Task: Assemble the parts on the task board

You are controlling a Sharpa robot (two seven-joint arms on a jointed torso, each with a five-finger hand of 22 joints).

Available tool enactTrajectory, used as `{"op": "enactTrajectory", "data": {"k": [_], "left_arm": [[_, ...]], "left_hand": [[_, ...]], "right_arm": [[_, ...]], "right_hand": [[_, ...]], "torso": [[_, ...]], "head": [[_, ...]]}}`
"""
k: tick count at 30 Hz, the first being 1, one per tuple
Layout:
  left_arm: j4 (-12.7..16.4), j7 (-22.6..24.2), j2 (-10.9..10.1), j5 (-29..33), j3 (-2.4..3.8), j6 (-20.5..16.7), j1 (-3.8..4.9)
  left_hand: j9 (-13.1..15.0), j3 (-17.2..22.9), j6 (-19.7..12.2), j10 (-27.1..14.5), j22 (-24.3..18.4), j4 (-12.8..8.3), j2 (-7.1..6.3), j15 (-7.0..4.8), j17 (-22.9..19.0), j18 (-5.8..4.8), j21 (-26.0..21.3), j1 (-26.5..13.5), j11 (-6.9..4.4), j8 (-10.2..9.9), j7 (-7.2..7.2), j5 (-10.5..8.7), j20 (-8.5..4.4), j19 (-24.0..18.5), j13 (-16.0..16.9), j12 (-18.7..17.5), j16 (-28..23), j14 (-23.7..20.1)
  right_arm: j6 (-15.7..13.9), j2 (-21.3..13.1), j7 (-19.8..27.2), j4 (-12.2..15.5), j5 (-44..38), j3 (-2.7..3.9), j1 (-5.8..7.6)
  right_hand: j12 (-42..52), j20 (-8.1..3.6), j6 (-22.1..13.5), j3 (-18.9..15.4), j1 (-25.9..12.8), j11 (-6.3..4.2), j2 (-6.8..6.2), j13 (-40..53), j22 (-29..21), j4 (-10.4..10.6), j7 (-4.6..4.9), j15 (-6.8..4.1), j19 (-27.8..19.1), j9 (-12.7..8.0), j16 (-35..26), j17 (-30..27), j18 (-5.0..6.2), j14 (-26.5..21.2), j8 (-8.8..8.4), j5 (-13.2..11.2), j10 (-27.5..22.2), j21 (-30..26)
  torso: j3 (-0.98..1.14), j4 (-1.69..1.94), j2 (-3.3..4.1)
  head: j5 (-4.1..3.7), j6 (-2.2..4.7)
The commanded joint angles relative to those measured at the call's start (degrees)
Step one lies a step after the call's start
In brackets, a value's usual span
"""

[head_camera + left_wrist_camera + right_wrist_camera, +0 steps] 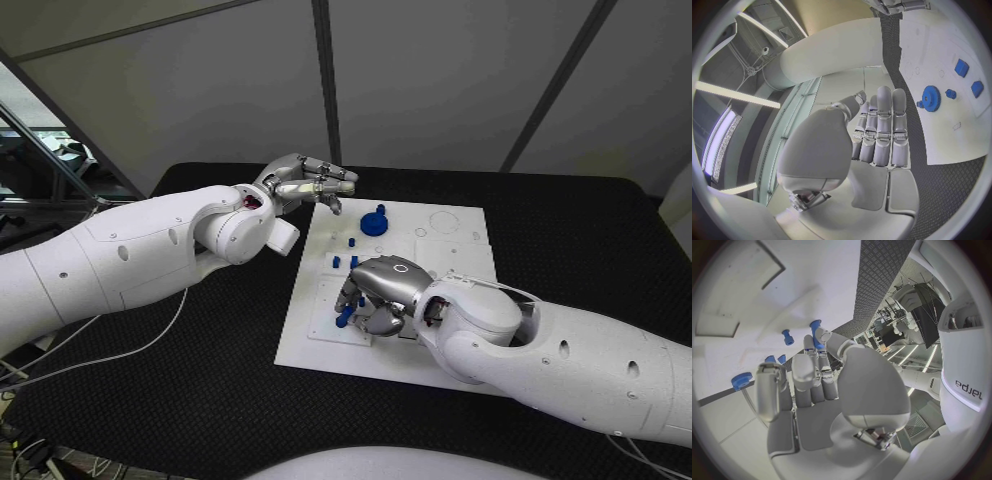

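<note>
The white task board (433, 330) lies in the middle of the black table. A blue gear (375, 222) stands on its far part, with small blue pegs (346, 260) just nearer. My right hand (378, 292) hovers low over the board's near left part and pinches a blue peg (815, 334) between thumb and a finger; the same blue peg (345, 316) pokes out under the fingers toward the board. My left hand (306, 182) hangs above the board's far left corner with its fingers (882, 125) held straight and nothing in them. The blue gear (931, 97) lies to the right of those fingers and a little nearer.
Black matting (188, 400) surrounds the board on all sides. Grey wall panels (433, 70) stand close behind the table. A metal frame (51, 150) is at the far left. Cables (87, 350) run under my left arm.
</note>
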Motion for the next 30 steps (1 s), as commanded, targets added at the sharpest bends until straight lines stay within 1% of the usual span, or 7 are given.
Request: {"op": "enactTrajectory", "data": {"k": [1,2,4,7,14,25,30], "left_arm": [[0.06,0.19,0.03,0.27,0.04,0.56,0.07],[0.06,0.18,0.03,0.27,0.04,0.56,0.07],[0.07,0.16,0.0,0.27,0.04,0.55,0.07],[0.08,0.13,-0.05,0.27,0.04,0.52,0.07],[0.11,-0.01,-0.1,0.27,0.04,0.64,0.07],[0.08,-0.2,-0.12,0.27,0.03,0.82,0.07],[0.07,-0.24,-0.11,0.27,0.03,0.9,0.07]], "left_hand": [[0.1,-0.13,-0.09,-0.24,-0.12,-0.22,0.68,0.21,-0.08,-0.29,-0.29,0.06,0.3,-0.25,0.28,-0.15,0.24,0.15,0.09,-0.13,-0.44,0.23],[0.1,-0.13,-0.09,-0.24,-0.12,-0.22,0.68,0.21,-0.08,-0.29,-0.29,0.06,0.3,-0.25,0.28,-0.15,0.24,0.15,0.09,-0.13,-0.44,0.23],[0.1,-0.13,-0.09,-0.24,-0.12,-0.22,0.68,0.21,-0.08,-0.29,-0.29,0.06,0.3,-0.25,0.28,-0.15,0.24,0.15,0.09,-0.13,-0.44,0.23],[0.1,-0.13,-0.09,-0.24,-0.12,-0.22,0.68,0.21,-0.08,-0.29,-0.29,0.06,0.3,-0.25,0.28,-0.15,0.24,0.15,0.09,-0.13,-0.44,0.23],[0.1,-0.13,-0.09,-0.24,-0.12,-0.22,0.68,0.21,-0.08,-0.29,-0.29,0.06,0.3,-0.25,0.28,-0.15,0.24,0.15,0.09,-0.13,-0.44,0.23],[0.11,-0.15,-0.1,-0.26,-0.14,-0.23,0.67,0.21,-0.09,-0.29,-0.31,0.05,0.3,-0.25,0.28,-0.16,0.24,0.15,0.1,-0.14,-0.47,0.24],[0.11,-0.16,-0.12,-0.27,-0.15,-0.24,0.67,0.21,-0.09,-0.29,-0.33,0.04,0.3,-0.26,0.28,-0.17,0.25,0.16,0.11,-0.14,-0.5,0.24]], "right_arm": [[1.22,0.3,0.42,-0.23,-0.02,-0.05,0.01],[1.27,0.37,0.67,-0.31,0.27,-0.06,0.01],[1.35,0.47,0.98,-0.46,0.6,-0.06,0.01],[1.17,0.66,1.52,-0.73,1.13,-0.07,0.01],[-1.86,1.04,3.06,-0.91,1.94,-0.1,0.01],[-7.26,0.67,5.17,-0.5,3.73,-0.11,0.0],[-9.63,-0.51,5.5,0.4,4.05,-0.11,-0.01]], "right_hand": [[-1.03,-0.13,-1.22,-0.18,-1.22,0.61,-1.07,-0.47,7.51,0.39,0.5,0.12,1.41,-0.28,-0.82,-1.14,-0.46,0.05,-0.5,0.01,-1.89,-1.2],[-1.13,0.11,-2.22,-0.24,-1.92,1.01,-1.9,-0.81,6.63,0.48,0.82,0.55,0.84,-0.52,-1.4,-1.98,-0.22,-0.23,-0.54,0.08,-3.4,-2.04],[-1.12,0.52,-3.81,-0.65,-3.01,1.5,-3.12,-1.11,5.54,0.7,1.04,1.03,0.14,-0.9,-2.16,-3.09,0.07,-0.62,-0.55,0.1,-5.22,-3.09],[-1.1,0.99,-5.04,-1.53,-3.86,1.88,-4.09,-1.14,4.56,0.94,0.79,1.28,-0.52,-1.12,-2.93,-4.31,0.35,-1.02,-0.48,0.29,-6.71,-4.08],[-1.03,1.42,-6.68,-2.73,-3.7,2.24,-4.63,-1.03,4.07,0.81,-0.04,1.58,-0.81,-1.26,-3.21,-5.11,0.51,-1.17,-0.49,0.0,-8.28,-4.61],[-0.69,1.56,-7.87,-3.7,-3.45,2.23,-4.61,-0.78,3.89,0.82,-0.17,1.61,-0.86,-1.29,-3.34,-5.67,0.58,-1.16,-0.5,0.03,-8.38,-4.82],[-0.92,1.66,-9.96,-5.59,-3.19,2.45,-5.14,-0.74,2.74,0.68,-0.76,1.77,-1.51,-1.31,-4.21,-7.25,0.89,-1.55,-0.45,-0.08,-9.71,-6.0]], "torso": [[-0.08,0.02,0.0],[-0.08,0.03,-0.02],[-0.07,0.04,-0.04],[-0.05,0.02,-0.01],[-0.01,0.01,0.0],[0.0,-0.01,-0.01],[-0.01,0.03,-0.04]], "head": [[-0.01,-0.07],[-0.01,-0.09],[-0.04,-0.08],[-0.03,-0.03],[0.02,-0.01],[-0.09,0.05],[-0.3,0.26]]}}
